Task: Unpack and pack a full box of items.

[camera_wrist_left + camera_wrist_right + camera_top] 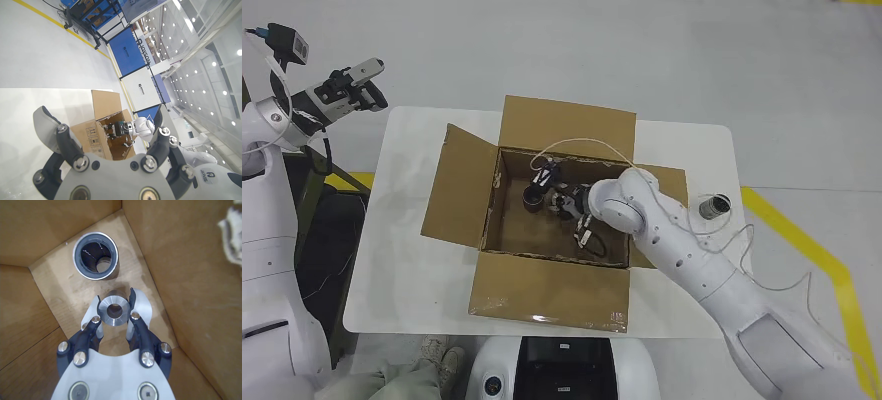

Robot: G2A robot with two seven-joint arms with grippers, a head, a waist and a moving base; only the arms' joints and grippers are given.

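An open cardboard box (457, 195) stands on the white table (412, 150). My right gripper (114, 303) is down inside it, shut on a small steel sleeve (114, 312) with a centre bore, held upright just above the box floor. A larger dark-lined metal cylinder (96, 255) stands upright on the box floor beyond it, a short gap away. In the top view the right gripper (564, 203) sits mid-box with that cylinder (534, 198) beside it. My left gripper (364, 84) is raised past the table's far left corner, open and empty; its fingers (47, 117) spread wide.
Another metal cylinder (713, 206) stands on the table to the right of the box. All box flaps (567, 120) are folded outward. A thin white cable (587, 145) arcs over the box's far side. Cardboard walls (189, 275) close in around the right gripper.
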